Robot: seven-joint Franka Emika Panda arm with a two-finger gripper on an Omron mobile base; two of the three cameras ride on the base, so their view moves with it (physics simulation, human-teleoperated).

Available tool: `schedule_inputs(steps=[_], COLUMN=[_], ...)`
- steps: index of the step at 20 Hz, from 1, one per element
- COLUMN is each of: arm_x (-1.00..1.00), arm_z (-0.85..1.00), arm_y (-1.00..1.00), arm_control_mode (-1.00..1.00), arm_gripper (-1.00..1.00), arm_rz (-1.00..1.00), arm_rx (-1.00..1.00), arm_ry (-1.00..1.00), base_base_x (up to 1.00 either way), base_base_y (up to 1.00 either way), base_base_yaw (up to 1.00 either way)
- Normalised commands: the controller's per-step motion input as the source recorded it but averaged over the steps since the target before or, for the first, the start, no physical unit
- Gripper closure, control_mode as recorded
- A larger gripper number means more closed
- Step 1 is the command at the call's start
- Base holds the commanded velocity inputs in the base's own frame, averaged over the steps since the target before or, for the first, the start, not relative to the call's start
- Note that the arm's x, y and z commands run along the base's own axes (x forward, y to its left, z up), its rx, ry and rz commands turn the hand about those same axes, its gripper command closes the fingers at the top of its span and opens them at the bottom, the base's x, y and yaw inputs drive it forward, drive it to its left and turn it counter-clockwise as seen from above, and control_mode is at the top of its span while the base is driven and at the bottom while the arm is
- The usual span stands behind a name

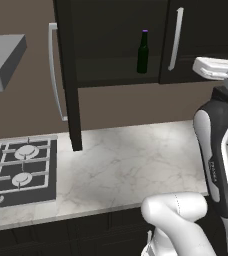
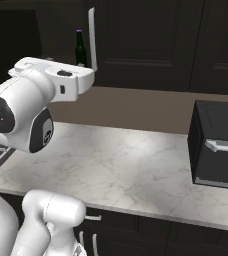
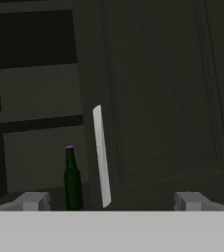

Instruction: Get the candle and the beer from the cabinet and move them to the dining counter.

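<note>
The beer (image 1: pixel 143 51) stands upright on the lower shelf of the cabinet (image 1: pixel 116 45), inside the opened left half, near the shelf's front edge. In the left base view it sits at about one o'clock from the middle of the frame, with the swung-out left door (image 1: pixel 68 75) edge-on at eleven o'clock and the shut right door's silver handle (image 1: pixel 175 39) just to its right. In the right base view the bottle (image 2: pixel 80 48) shows at eleven o'clock, just left of the same handle (image 2: pixel 92 37) and above the robot's white forearm.

In the hand view the beer (image 3: pixel 72 179) rises at seven o'clock, beside the pale bar handle (image 3: pixel 101 156), with the shut door panel (image 3: pixel 168 98) spreading toward three o'clock. The fingers (image 3: pixel 113 201) stand spread as wide as they go, one tip at the lower left and the other at the lower right, with nothing between them and nothing touched; the bottle stands well beyond them.

Below the cabinet runs a marble bench (image 1: pixel 126 165) carrying a gas hob (image 1: pixel 18 172) at nine o'clock in the left base view, with a grey hood (image 1: pixel 3 60) above it. A dark boxy appliance (image 2: pixel 218 145) sits on the bench at three o'clock in the right base view.
</note>
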Motion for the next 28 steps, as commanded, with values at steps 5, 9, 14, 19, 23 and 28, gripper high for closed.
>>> schedule_inputs(steps=[5,9,14,19,23,28], arm_x=[0.40,0.29,0.15,0.15,0.02,0.08], arm_z=[0.00,-0.02,-0.02,-0.03,0.00,0.00], arm_y=[0.02,0.01,0.01,0.01,0.00,0.00], arm_control_mode=[-1.00,-1.00,-1.00,-1.00,-1.00,-1.00], arm_gripper=[-1.00,-1.00,-1.00,-1.00,-1.00,-1.00], arm_rz=[0.02,0.02,0.00,0.00,-0.03,-0.03], arm_rx=[0.00,-0.01,-0.02,-0.05,-0.07,-0.04], arm_ry=[0.00,-0.04,-0.08,-0.06,0.00,0.00], base_base_x=[0.00,0.00,0.00,0.00,0.00,0.00], base_base_y=[0.00,0.00,0.00,0.00,0.00,0.00], base_base_yaw=[0.00,0.00,0.00,0.00,0.00,0.00])
